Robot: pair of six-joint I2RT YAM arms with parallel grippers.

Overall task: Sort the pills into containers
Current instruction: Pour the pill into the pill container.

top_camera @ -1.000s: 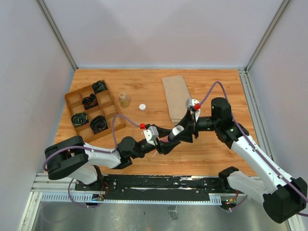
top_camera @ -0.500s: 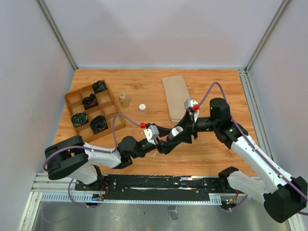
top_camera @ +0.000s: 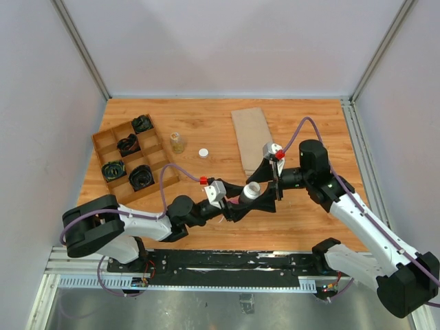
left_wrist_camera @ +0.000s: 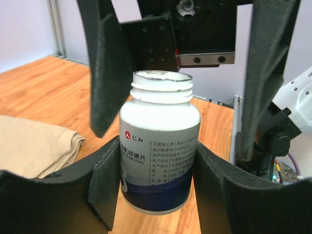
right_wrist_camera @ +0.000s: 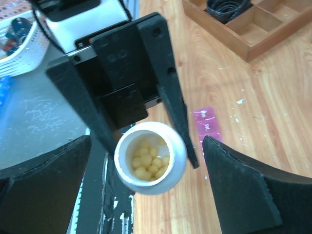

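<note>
A wooden table (top_camera: 206, 130) sits between pale grey walls (top_camera: 206, 48) with metal posts at the corners. At far left lies a brown divided tray (top_camera: 133, 159) holding black items. To its right stand a small clear bottle (top_camera: 178, 143) and a loose white cap (top_camera: 203, 152), with a folded beige cloth (top_camera: 251, 137) further right.

Near the table's middle, the left gripper (left_wrist_camera: 157, 175) pinches an uncapped white pill bottle (left_wrist_camera: 158, 151) upright by its sides, with yellow pills showing inside. The right gripper (right_wrist_camera: 146, 183) hangs over the bottle, its fingers spread wide and touching nothing. The containers (right_wrist_camera: 208, 124), a pink strip, lie flat on the table just beside the bottle.

A second ago the right fingers stood closer together around the bottle's top; now they are apart. The tray, cap and cloth have not moved.
</note>
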